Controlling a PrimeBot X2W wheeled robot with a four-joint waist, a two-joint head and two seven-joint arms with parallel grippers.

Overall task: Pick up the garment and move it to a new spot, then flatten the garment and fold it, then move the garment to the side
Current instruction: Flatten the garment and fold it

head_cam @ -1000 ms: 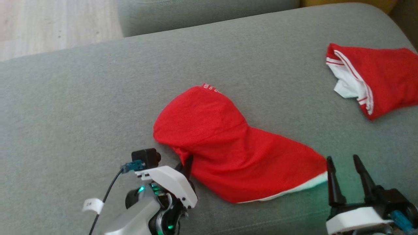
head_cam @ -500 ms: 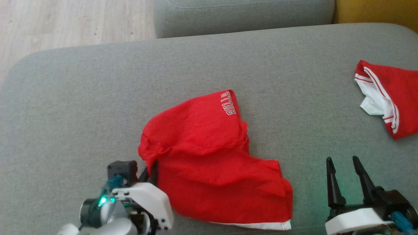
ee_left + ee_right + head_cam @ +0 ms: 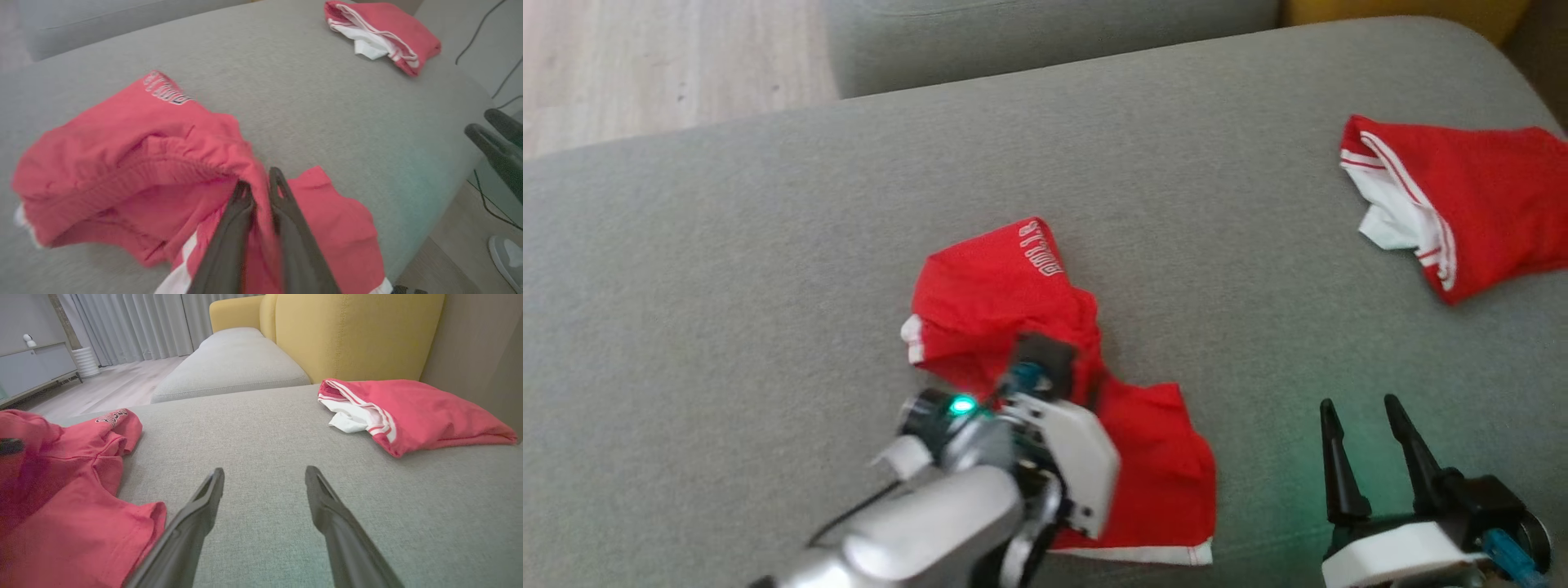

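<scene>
The red garment point(image 3: 1001, 298), with white trim and white lettering, lies bunched in the middle of the grey cushion point(image 3: 752, 245). My left gripper point(image 3: 1088, 389) hangs over its right half, jaws shut on a raised fold of the red cloth. In the left wrist view the dark fingers point(image 3: 241, 204) pinch the garment point(image 3: 122, 151) between them, and the elastic waistband arches up to their left. My right gripper point(image 3: 1360, 404) rests at the lower right, open and empty, apart from the cloth. The right wrist view has its tips point(image 3: 264, 471) over bare cushion, with the garment point(image 3: 73, 490) to their left.
A second red and white garment point(image 3: 1462, 204) lies folded at the cushion's far right. A further grey cushion point(image 3: 1029, 33) sits behind, wooden floor point(image 3: 645, 65) at the upper left. A yellow sofa point(image 3: 347, 330) stands beyond. A shoe point(image 3: 506, 257) is on the floor.
My left gripper has carried the garment's left edge up and to the right over the rest, so the cloth has doubled over and shrunk in spread. The head camera shifted. The right gripper stayed put.
</scene>
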